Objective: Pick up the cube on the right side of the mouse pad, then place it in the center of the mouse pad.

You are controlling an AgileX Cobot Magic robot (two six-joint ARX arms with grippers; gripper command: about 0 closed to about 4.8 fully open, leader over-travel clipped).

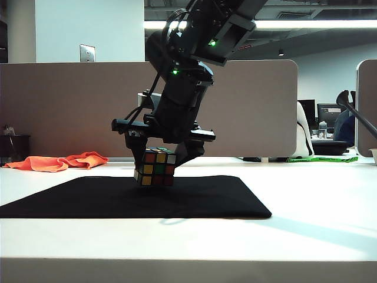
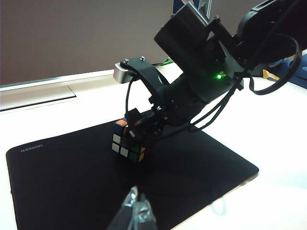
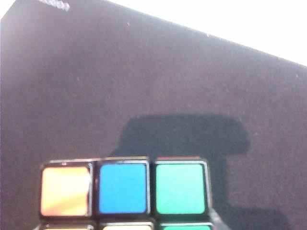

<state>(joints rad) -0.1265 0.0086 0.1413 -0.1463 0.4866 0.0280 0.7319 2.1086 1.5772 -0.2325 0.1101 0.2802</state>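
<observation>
The cube (image 1: 155, 168) is a 3x3 puzzle cube with coloured stickers, slightly tilted over the middle of the black mouse pad (image 1: 224, 197). My right gripper (image 1: 159, 162) reaches down from above and is opening around it, one finger on each side. The left wrist view shows the cube (image 2: 128, 142) under that arm, low over the mouse pad (image 2: 72, 182); whether it touches the pad I cannot tell. The right wrist view has the cube (image 3: 124, 189) close up, with its shadow on the mouse pad (image 3: 144, 72). My left gripper (image 2: 136, 208) is shut and empty well above the table top.
An orange cloth (image 1: 59, 161) lies on the white table (image 1: 306, 236) behind the pad's left end. A beige partition (image 1: 59, 106) closes off the back. A green item (image 1: 321, 158) lies at the far right. A recessed panel (image 2: 38, 96) is set in the tabletop.
</observation>
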